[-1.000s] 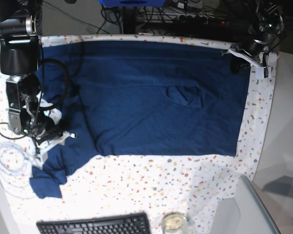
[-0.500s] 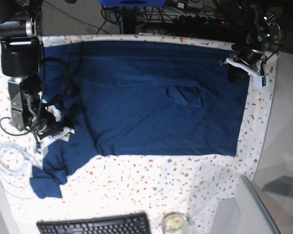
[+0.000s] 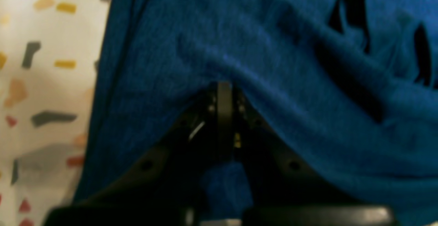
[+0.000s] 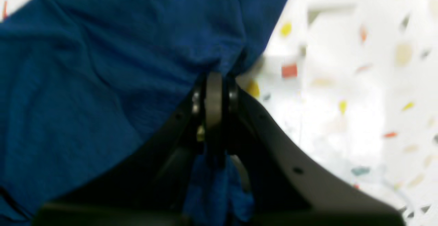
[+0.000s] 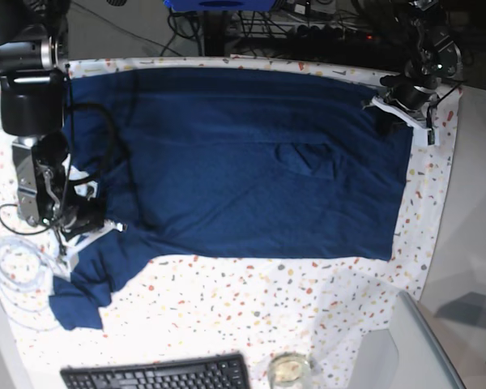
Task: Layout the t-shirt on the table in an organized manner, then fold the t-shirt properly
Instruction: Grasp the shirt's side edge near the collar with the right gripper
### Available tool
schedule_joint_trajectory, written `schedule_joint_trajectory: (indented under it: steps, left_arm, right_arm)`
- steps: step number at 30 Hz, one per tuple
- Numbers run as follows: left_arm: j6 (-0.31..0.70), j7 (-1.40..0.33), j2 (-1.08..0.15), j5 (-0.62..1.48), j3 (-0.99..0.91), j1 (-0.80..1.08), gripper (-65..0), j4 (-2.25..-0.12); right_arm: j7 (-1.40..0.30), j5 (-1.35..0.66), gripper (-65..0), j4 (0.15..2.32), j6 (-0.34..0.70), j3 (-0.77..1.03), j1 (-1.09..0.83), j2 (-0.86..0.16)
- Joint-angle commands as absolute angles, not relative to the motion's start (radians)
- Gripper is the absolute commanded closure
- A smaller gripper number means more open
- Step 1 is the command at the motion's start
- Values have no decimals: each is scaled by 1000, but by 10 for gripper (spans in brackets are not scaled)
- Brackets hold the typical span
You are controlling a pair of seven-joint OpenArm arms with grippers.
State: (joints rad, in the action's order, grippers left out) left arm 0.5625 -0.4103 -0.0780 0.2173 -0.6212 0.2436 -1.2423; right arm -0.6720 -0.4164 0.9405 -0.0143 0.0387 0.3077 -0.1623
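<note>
The dark navy t-shirt (image 5: pixel 243 170) lies spread wide over the speckled table (image 5: pixel 308 300), with one sleeve bunched at the front left (image 5: pixel 77 304). My left gripper (image 5: pixel 386 115) is at the shirt's far right corner, shut and empty just above the fabric (image 3: pixel 273 65). My right gripper (image 5: pixel 104 222) is at the shirt's left side near the sleeve. Its jaws (image 4: pixel 214 78) are shut on the shirt's edge (image 4: pixel 102 65), and blue cloth hangs between the fingers.
A black keyboard (image 5: pixel 158 374) and a small glass dish (image 5: pixel 289 369) sit at the front edge. A coiled white cable (image 5: pixel 16 267) lies left of the right arm. A plain grey surface (image 5: pixel 478 203) borders the table on the right, with a grey panel (image 5: pixel 405 348) at the front right.
My right gripper has gone from open to shut on the shirt's left edge. The left gripper, still shut, has shifted a little inward.
</note>
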Motion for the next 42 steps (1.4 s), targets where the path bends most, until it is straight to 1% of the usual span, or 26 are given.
schedule_joint_trajectory:
  steps: [1,11,13,15,16,18,20,21,22,24,28,29,31,33,36,42]
  left_arm:
    - [558,-429,-82,197,-622,248,0,-1233]
    - [558,-426,-85,197,-624,255,0,-1231]
    - [558,-426,-87,197,-624,260,0,-1236]
    - [558,-429,-85,197,-624,262,0,-1250]
    - [558,-429,-84,197,-624,272,0,-1259]
    - [558,-429,-84,199,-624,294,0,-1290]
    - [558,-430,-82,199,-625,315,0,-1328]
    - [558,-430,-82,199,-625,331,0,-1351]
    - [556,-430,-82,199,-625,346,0,-1379]
    - [556,-432,-82,199,-625,386,0,-1431]
    - [556,-432,-73,200,-668,443,0,-1541]
    - [556,-432,-64,200,-685,444,0,-1561]
    - [556,-452,-51,200,-716,440,0,-1601]
    - [556,-503,-51,200,-727,418,0,-1630]
    - [558,-549,-51,200,-730,378,0,-1635]
    - [559,-549,-50,200,-725,337,0,-1633]
  right_arm:
    - [-657,-420,-15,954,-12,38,343,-173]
    - [-657,-420,-17,946,-10,36,409,-203]
    - [-657,-420,-26,946,-10,36,418,-206]
    - [-657,-420,-83,946,-10,36,424,-206]
    - [-659,-418,-132,946,-10,36,429,-206]
    - [-687,-418,-275,946,-10,21,432,-208]
    - [-705,-418,-414,951,-10,-45,447,-213]
    - [-707,-418,-459,958,-10,-76,447,-216]
    - [-707,-418,-483,974,-10,-105,446,-234]
    - [-716,-418,-488,1040,-12,-148,421,-255]
    - [-826,-418,-488,1337,-19,-163,277,-278]
    - [-845,-418,-488,1411,-39,-163,239,-282]
    - [-877,-418,-494,1534,-120,-165,159,-282]
    - [-894,-418,-494,1596,-168,-170,102,-283]
    - [-911,-418,-489,1652,-171,-171,41,-282]
    - [-917,-418,-489,1750,-173,-173,-68,-282]
